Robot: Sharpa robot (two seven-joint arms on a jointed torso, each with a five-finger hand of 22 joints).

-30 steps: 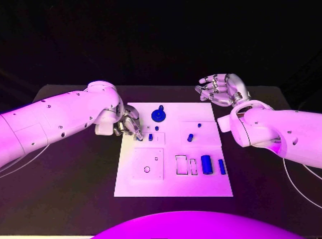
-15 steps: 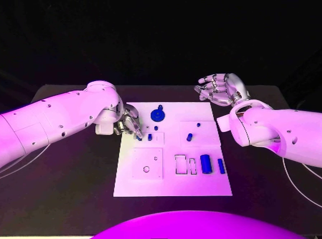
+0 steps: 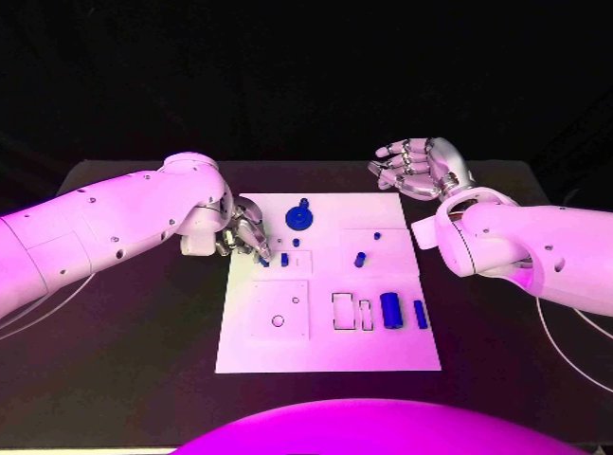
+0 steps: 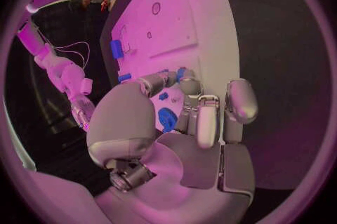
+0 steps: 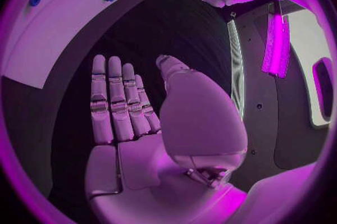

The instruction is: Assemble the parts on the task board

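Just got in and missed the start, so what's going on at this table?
A two-armed robot is assembling small blue parts on the white task board. Its left hand reaches over the board's far left corner, fingertips down by a small blue part; it most likely holds one. Its right hand hovers open, off the board's far right corner. A round blue part and two cylinders sit on the board.

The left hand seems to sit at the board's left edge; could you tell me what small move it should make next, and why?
Probably open the fingers to release the small blue part between them: the left hand rests fingertips-down on the task board with it, while the right hand hovers open off the board.
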